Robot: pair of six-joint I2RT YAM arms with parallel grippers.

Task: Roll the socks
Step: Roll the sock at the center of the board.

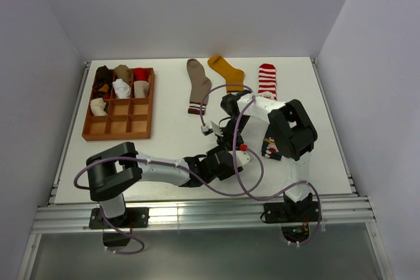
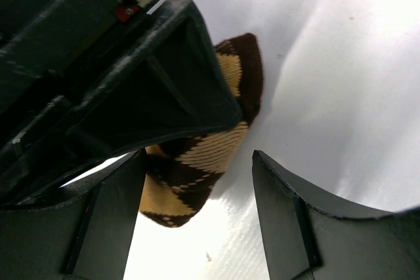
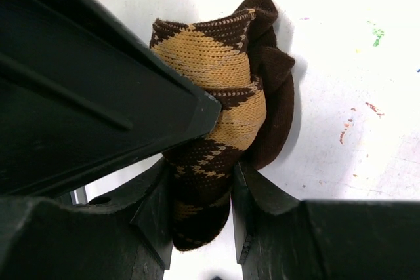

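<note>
**Pinched argyle sock (image 3: 216,77) at the near middle of the surface (image 1: 170,129)**

Right fingers (image 3: 269,221) are drawn narrow on the bunched brown-and-tan fabric, clamping its lower end between them. Left fingers (image 2: 308,227) stand wide apart on either side of the same sock, not closed on it.

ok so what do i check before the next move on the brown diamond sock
1. Right gripper clamped on the brown diamond sock: ok, the fabric is squeezed between its jaws.
2. Left gripper open: ok, jaws wide apart.
3. Sock centred in the left gripper: not ok, it sits hard to one side.
4. Roll tight: not ok, it looks loosely bunched.
5. Free compartment in the tray: ok, the nearest row looks empty.
6. Room between the two grippers: cannot tell, they crowd together.
</note>
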